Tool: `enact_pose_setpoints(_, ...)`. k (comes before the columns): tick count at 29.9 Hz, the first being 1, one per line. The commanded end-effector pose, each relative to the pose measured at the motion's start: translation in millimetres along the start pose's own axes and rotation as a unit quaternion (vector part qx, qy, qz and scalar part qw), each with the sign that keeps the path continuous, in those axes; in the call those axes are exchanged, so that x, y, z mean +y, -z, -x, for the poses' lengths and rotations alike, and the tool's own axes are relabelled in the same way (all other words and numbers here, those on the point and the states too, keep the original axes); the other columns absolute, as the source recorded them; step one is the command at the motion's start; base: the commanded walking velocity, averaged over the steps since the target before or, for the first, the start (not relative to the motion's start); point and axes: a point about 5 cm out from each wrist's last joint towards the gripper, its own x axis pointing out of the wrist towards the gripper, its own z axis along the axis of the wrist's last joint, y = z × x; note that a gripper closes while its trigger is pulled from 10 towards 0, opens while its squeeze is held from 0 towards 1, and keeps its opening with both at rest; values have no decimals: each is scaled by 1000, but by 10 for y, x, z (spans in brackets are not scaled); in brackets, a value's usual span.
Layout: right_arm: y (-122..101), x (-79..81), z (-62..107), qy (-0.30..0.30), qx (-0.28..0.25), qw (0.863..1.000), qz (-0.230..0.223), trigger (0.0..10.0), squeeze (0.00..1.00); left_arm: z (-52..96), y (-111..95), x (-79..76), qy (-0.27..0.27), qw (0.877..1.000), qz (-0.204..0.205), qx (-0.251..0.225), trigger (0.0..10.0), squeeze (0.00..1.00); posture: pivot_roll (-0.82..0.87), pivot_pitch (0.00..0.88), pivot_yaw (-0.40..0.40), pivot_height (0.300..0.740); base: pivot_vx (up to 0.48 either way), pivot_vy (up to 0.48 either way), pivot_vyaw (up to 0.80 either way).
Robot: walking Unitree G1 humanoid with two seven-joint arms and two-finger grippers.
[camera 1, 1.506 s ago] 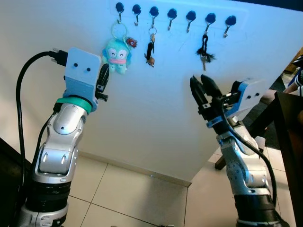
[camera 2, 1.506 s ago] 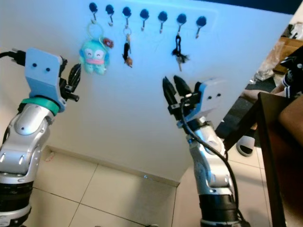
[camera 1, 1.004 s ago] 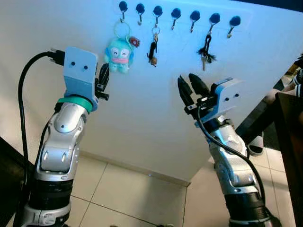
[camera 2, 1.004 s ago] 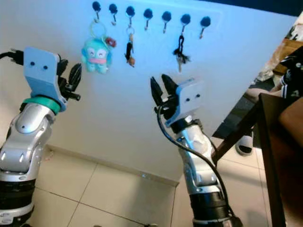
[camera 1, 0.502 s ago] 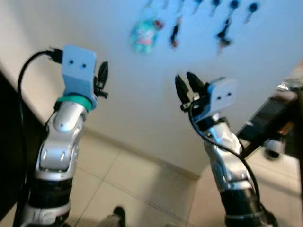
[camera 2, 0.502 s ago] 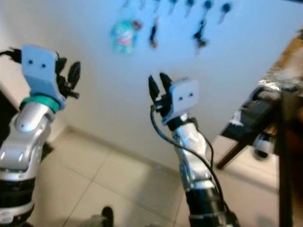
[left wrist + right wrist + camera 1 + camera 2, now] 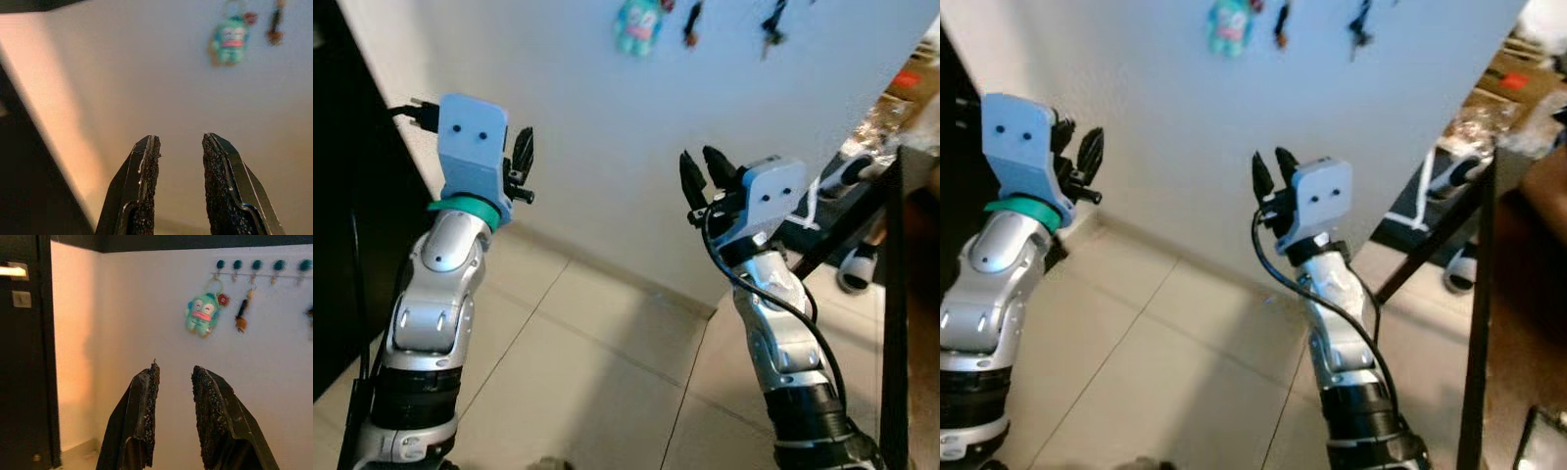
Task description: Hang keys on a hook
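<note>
A turquoise plush keychain (image 7: 639, 22) hangs high on the white wall, with a dark key bunch (image 7: 691, 14) beside it and another key bunch (image 7: 771, 18) further right. The right wrist view shows the plush keychain (image 7: 201, 313) under a row of dark round hooks (image 7: 257, 265). My left gripper (image 7: 523, 149) is raised at the left, open and holding nothing, well below the keychain. My right gripper (image 7: 702, 166) stands open in the middle, also holding nothing, some way below the keys. Both wrist views show the fingers apart, left gripper (image 7: 178, 147) and right gripper (image 7: 175, 372).
A dark door (image 7: 352, 196) borders the wall on the left, its handle plate (image 7: 14, 271) seen from the right wrist. On the right stand a dark table leg (image 7: 891, 294) and a slipper (image 7: 854, 269). Beige floor tiles (image 7: 587, 372) lie below.
The camera has swung down, so the hooks have slid off the top and more floor shows. My right gripper moved left toward the middle. Both grippers stay open.
</note>
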Motion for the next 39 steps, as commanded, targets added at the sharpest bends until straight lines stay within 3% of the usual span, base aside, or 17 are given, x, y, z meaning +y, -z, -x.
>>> enact_pose_setpoints(1,53,-83,46,17,15,1000,2,10000,0,-3,-5,-77,14,1000,1,0,10000,0,70,0,42,740,0,0,-800)
enact_pose_setpoints(29,47,-65,43,15,12,1000,6,10000,0,-3,-7,-75,18,1000,-3,1,10000,0,72,0,48,740,0,0,-800)
enact_pose_setpoints(39,36,-46,42,9,6,1000,18,10000,0,-1,-8,-72,19,1000,-8,1,10000,0,72,0,50,740,0,0,-161)
